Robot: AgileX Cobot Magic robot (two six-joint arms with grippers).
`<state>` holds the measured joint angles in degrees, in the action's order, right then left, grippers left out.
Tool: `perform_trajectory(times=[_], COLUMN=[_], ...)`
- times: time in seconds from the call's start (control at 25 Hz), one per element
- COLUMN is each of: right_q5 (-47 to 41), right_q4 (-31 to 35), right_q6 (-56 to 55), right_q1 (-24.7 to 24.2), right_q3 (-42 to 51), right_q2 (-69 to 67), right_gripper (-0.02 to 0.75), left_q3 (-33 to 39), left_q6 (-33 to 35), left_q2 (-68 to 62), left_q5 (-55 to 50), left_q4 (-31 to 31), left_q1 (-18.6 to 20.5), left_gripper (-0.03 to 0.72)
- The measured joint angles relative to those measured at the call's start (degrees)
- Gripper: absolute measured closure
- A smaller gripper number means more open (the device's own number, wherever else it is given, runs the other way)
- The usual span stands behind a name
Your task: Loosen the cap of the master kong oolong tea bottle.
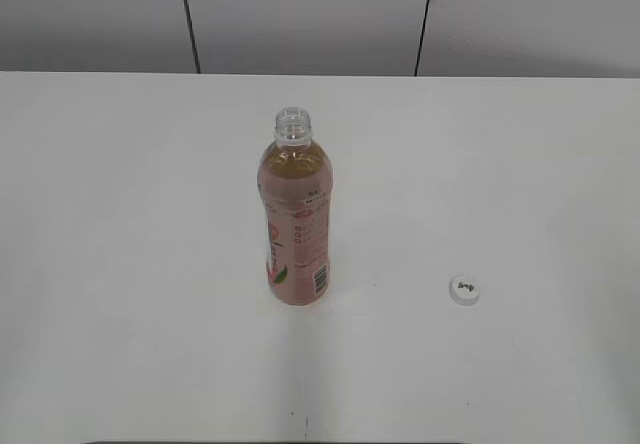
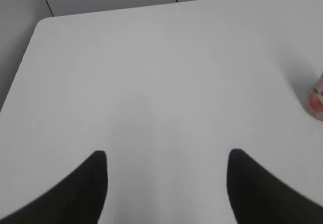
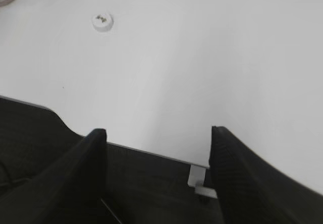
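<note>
Your master kong oolong tea bottle (image 1: 296,219) stands upright mid-worktop (image 1: 120,264), neck bare; the cap (image 1: 464,289) lies well right of it, so loosening looks done. Both pincers, left (image 2: 166,183) and right (image 3: 157,171), gape released, gripping nothing; only retreat likely remains.

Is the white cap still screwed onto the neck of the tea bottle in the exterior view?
No, the bottle stands upright with its neck open, and the cap lies on the table off to its right.
</note>
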<state>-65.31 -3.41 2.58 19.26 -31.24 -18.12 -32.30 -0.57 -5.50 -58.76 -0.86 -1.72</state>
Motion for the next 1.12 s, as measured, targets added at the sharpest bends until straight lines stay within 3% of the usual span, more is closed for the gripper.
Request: perform_trajectory(times=[0.36,1.12], right_q5=[1.8,2.2], right_q4=[0.0,0.0], right_q6=[0.0,0.1], right_q1=[0.0,-0.1], right_q3=[1.8,1.9], right_q2=[18.0,18.5], right_gripper=[0.256,0.256], left_q3=[0.2,0.4], left_q6=[0.6,1.0], left_q2=[5.8,5.8], left_q5=[0.0,0.0], left_q4=[0.2,0.2], left_q1=[-1.8,-1.9], left_gripper=[0.236,0.237])
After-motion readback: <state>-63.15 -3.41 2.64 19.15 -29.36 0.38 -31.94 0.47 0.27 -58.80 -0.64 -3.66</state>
